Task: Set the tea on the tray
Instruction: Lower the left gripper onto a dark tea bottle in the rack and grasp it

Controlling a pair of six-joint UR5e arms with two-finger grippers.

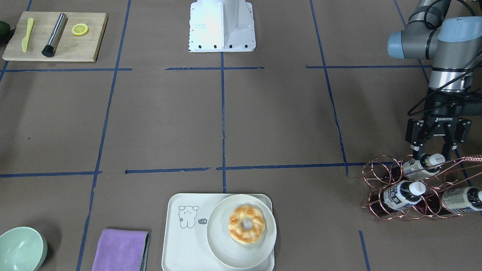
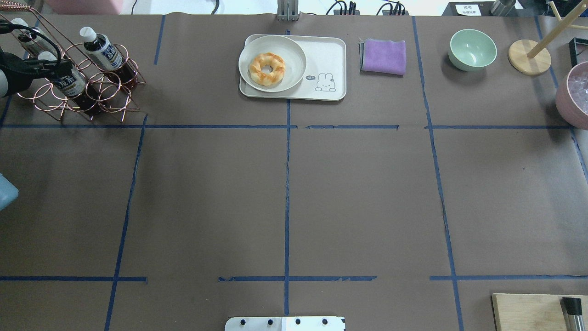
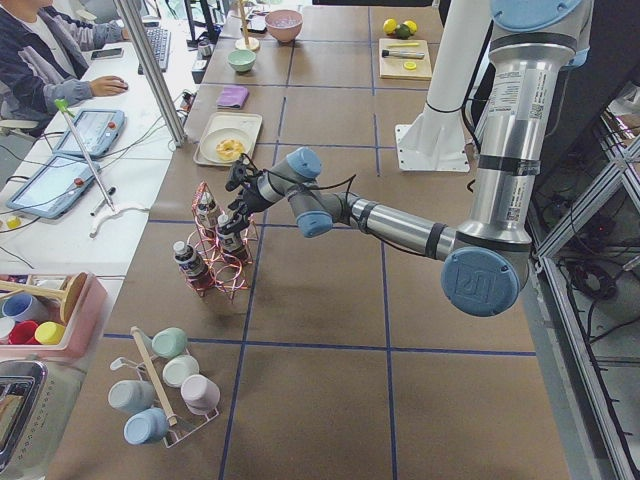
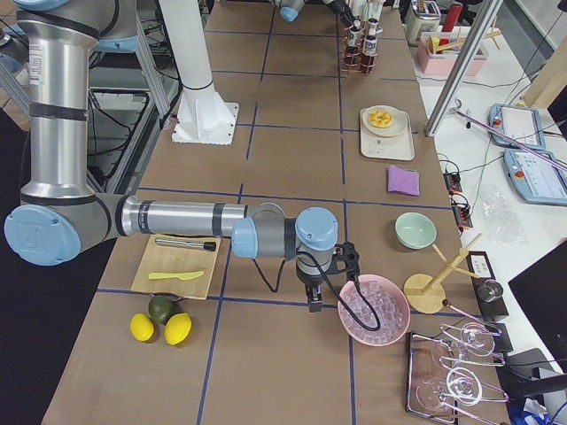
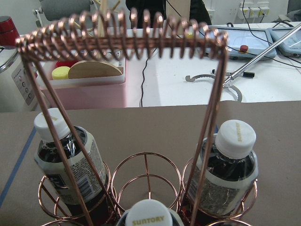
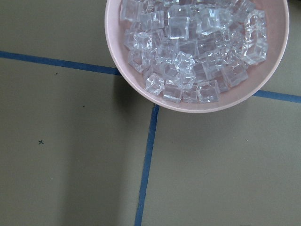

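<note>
Three tea bottles with white caps lie in a copper wire rack [image 1: 380,169] at the table's left end. In the front-facing view they are a top one [image 1: 420,167], a middle one [image 1: 399,194] and a third to the right. My left gripper [image 1: 432,155] hangs open over the rack, its fingers on either side of the top bottle's neck and clear of it. The off-white tray [image 1: 177,241] lies at the far middle and carries a round plate [image 1: 222,248] with a doughnut [image 1: 246,224]. My right gripper [image 4: 312,297] shows only in the right side view, and it is open.
A pink bowl of ice cubes [image 6: 197,47] sits under the right wrist. Beside the tray lie a purple cloth [image 1: 120,250] and a green bowl [image 1: 20,248]. A wooden board [image 1: 56,35] holds a knife, a lemon slice and a metal cylinder. The rack's coiled handle [image 5: 122,40] arches over the bottles.
</note>
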